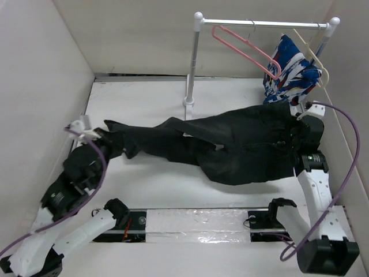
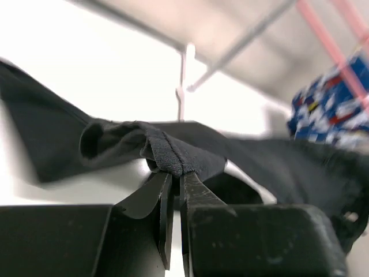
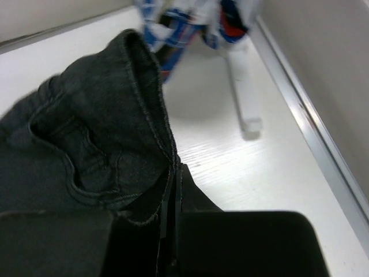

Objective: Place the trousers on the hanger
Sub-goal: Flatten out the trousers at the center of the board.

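Jaws clamped on a fold of black trousers (image 2: 190,153), pink hanger (image 2: 331,51) blurred upper right; patterned garment (image 2: 328,115) below it

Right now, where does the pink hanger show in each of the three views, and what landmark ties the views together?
Top external: the pink hanger hangs slanted from the rail, upper right.
Left wrist: the pink hanger shows as blurred pink bars in the upper right corner.
Right wrist: not in it.
Shared landmark: the patterned garment, seen in all three views.
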